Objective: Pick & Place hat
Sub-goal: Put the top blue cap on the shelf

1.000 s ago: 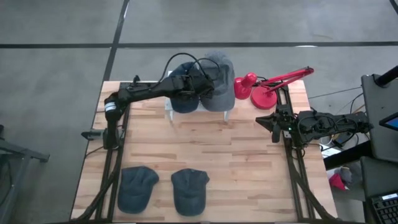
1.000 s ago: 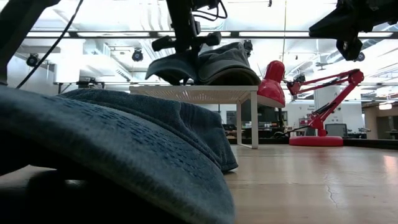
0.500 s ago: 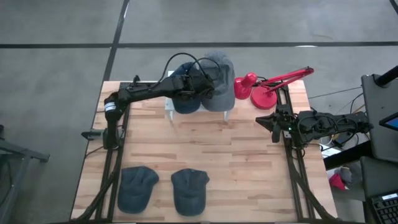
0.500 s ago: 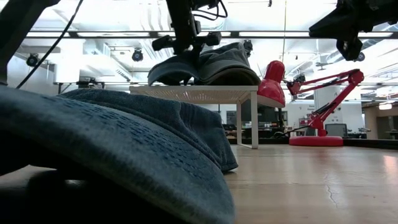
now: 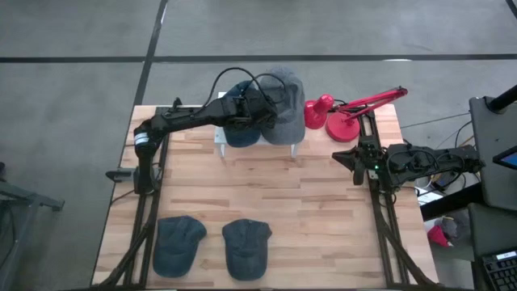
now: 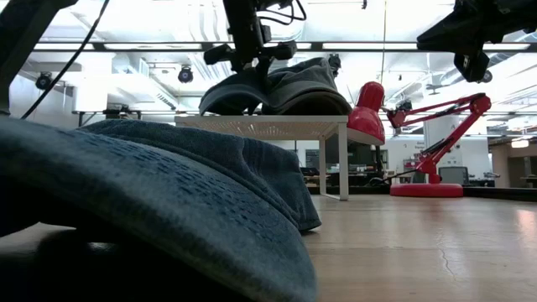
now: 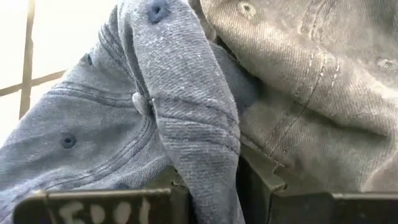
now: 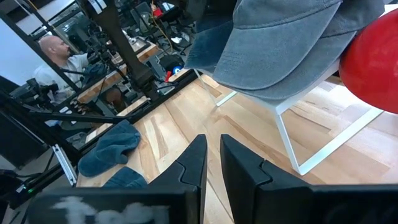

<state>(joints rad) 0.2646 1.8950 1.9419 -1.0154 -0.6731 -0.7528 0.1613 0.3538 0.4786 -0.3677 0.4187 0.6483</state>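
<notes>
While the nearest blue hat fills the low view and hides much of the worktop [image 5: 266, 190], four hats can be counted from above: two on the white stand [image 5: 220, 146], two near the front edge [image 5: 176, 242] [image 5: 245, 246] with bare wood between. The left end effector [image 5: 252, 111] sits over the blue hat [image 5: 236, 129] on the stand beside the grey hat [image 5: 284, 105], a fold of blue cloth between its slightly parted fingers. The right end effector [image 5: 349, 158] waits at the right edge, fingers close together on nothing, near the red lamp [image 5: 343, 113].
</notes>
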